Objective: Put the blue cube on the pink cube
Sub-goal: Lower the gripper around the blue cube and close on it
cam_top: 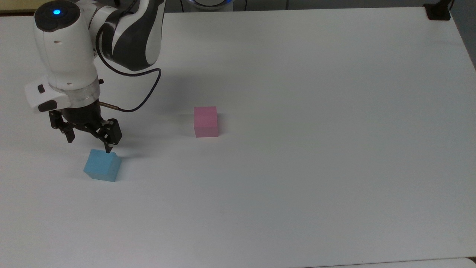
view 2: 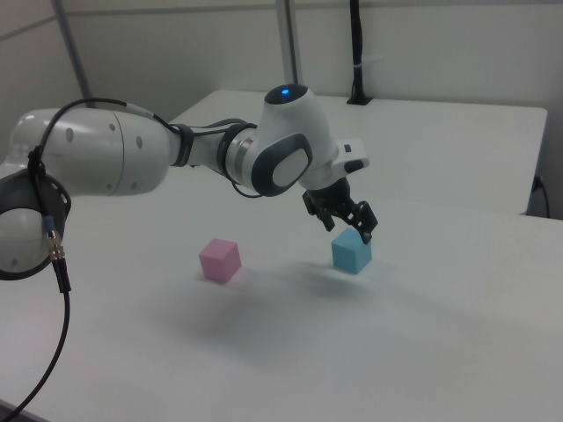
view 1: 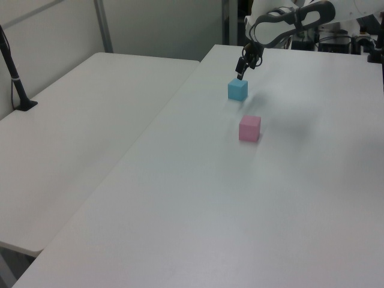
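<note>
Claw open, fingers apart, holds nothing. Blue cube sits on desk, lower left of top view, just below claw. Pink cube well apart, toward frame middle.

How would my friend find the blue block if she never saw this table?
Look at the big white table, then at the robot's black open gripper near the top view's left edge. Just below its fingertips sits a small light blue matte cube; the small pale pink matte cube sits alone, farther right.
</note>
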`<state>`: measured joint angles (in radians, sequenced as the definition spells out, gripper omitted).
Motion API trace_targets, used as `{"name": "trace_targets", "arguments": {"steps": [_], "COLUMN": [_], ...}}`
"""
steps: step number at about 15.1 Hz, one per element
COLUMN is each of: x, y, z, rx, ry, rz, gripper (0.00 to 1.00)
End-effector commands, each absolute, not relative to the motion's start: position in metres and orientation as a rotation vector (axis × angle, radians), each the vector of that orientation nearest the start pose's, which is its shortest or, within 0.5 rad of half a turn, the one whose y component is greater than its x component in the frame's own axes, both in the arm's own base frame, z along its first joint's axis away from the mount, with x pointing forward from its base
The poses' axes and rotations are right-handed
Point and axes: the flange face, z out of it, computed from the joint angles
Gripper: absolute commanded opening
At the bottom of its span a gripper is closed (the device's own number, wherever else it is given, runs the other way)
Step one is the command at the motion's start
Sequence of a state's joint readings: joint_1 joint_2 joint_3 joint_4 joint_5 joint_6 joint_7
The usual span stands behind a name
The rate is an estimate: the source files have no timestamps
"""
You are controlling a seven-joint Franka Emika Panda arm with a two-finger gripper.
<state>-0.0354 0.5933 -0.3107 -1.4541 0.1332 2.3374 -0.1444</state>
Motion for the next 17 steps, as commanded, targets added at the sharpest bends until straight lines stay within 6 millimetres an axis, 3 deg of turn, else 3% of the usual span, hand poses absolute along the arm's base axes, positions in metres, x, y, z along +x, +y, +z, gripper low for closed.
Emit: {"name": "trace_targets", "arguments": {"steps": [1,4,7,8,10,11,13,14,16,17], "x": [0.713,0.722,0.724,0.727,0.728,0.727,0.72,0.704,0.673,0.663], "y": [-0.187,-0.186,-0.184,-0.181,-0.177,-0.178,-0.184,-0.18,-0.145,-0.129], "z": [0.353,0.33,0.325,0.326,0.327,0.329,0.371,0.399,0.459,0.473], "rx": [-3.219,-3.234,-3.236,-3.233,-3.232,-3.232,-3.218,-3.197,-3.141,-3.123], "ry": [0.232,0.228,0.227,0.229,0.222,0.218,0.189,0.168,0.091,0.048], "rz": [-0.409,-0.493,-0.504,-0.556,-0.575,-0.577,-0.642,-0.628,-0.539,-0.483], "gripper": [1.0,1.0,1.0,0.76,0.19,0.05,0.07,0.07,0.08,0.09]}}
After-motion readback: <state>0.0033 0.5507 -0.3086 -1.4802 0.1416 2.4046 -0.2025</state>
